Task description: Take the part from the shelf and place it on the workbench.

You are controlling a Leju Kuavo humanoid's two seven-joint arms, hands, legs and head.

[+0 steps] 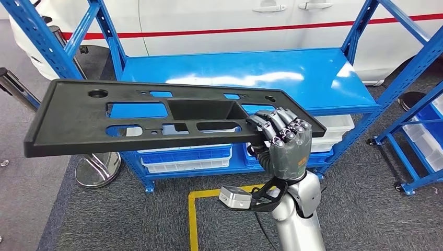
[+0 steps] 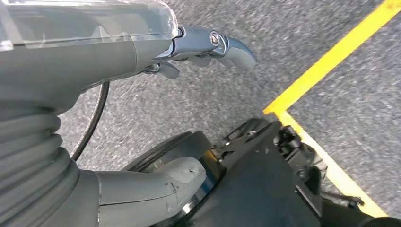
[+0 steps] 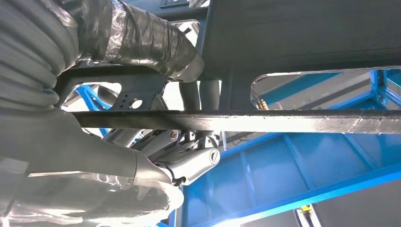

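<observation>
Right hand (image 1: 282,144) has its fingers wrapped over the right end of the long black plastic panel (image 1: 104,123), holding it up level in front of the blue shelf (image 1: 292,73). Left hand (image 2: 142,52) hangs over grey carpet (image 2: 227,94), holding nothing, fingers loosely apart.

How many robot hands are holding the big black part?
1. The right hand grips the black part at its right end, in front of the blue shelf. The left hand hangs over the grey floor, holding nothing.
</observation>
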